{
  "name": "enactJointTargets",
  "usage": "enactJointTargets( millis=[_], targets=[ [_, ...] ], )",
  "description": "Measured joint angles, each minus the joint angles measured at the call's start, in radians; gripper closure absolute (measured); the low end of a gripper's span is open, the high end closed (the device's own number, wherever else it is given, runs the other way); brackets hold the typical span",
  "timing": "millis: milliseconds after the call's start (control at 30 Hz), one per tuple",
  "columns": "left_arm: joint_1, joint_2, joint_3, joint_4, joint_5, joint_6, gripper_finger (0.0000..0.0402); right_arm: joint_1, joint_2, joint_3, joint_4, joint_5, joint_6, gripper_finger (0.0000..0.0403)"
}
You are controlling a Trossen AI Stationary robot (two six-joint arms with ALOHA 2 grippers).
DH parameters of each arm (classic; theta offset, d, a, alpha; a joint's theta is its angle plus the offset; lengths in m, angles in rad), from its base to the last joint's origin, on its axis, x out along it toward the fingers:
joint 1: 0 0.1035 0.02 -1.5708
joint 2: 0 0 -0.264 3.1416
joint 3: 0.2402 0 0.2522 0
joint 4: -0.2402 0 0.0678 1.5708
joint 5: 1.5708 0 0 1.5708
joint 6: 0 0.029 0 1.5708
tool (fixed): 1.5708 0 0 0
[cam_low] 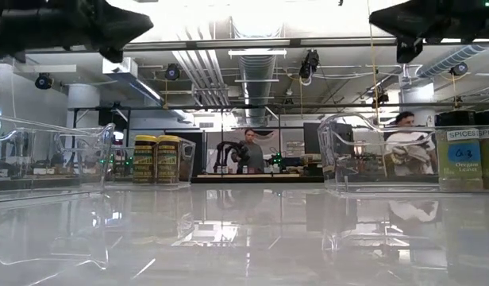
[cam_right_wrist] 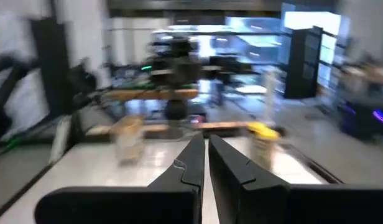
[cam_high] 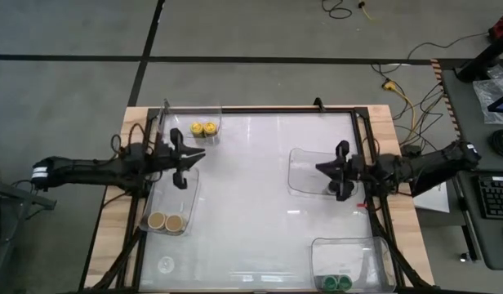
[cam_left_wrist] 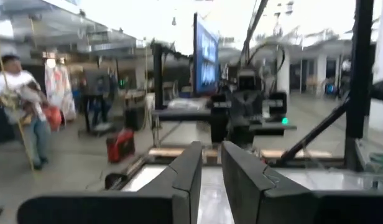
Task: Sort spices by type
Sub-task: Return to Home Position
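The spices sit in clear trays. Two yellow-lidded jars stand in the far-left tray. Two tan-lidded jars stand in the left tray. Two green-lidded jars stand in the near-right tray. My left gripper hangs slightly open above the left tray's far end, pointing toward the table's right, with nothing in it. My right gripper hangs shut over the mid-right tray, pointing toward the table's left, with nothing in it.
The mid-right tray holds dark-lidded jars. A small clear round thing lies near the table's near left corner. The glossy middle of the table is bare. People stand in the room beyond the far edge.
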Motion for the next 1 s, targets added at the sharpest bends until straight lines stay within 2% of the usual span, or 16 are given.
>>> enactJointTargets(
  millis=[133, 233, 267, 433, 700, 1000],
  targets=[
    [0.000, -0.009, -0.133, 0.215, 0.004, -0.023, 0.0354, 0.001, -0.064, -0.031, 0.025, -0.196, -0.099, 0.0390],
    [-0.001, -0.021, -0.231, 0.340, 0.021, -0.066, 0.0354, 0.001, -0.175, -0.077, 0.014, -0.325, -0.091, 0.0390],
    [-0.001, -0.024, -0.235, 0.327, 0.021, -0.088, 0.0354, 0.001, -0.222, -0.099, 0.008, -0.352, -0.079, 0.0390],
    [0.000, -0.053, -0.194, 0.058, -0.048, -0.147, 0.0354, 0.001, -0.440, -0.206, -0.028, -0.375, -0.025, 0.0390],
    [0.000, -0.201, -0.235, 0.003, -0.067, -0.110, 0.0354, 0.002, -0.438, -0.205, -0.041, -0.468, -0.024, 0.0390],
    [0.000, -0.525, -0.224, -0.401, -0.072, -0.127, 0.0354, 0.001, -0.438, -0.206, -0.075, -0.464, 0.010, 0.0390]
  ],
)
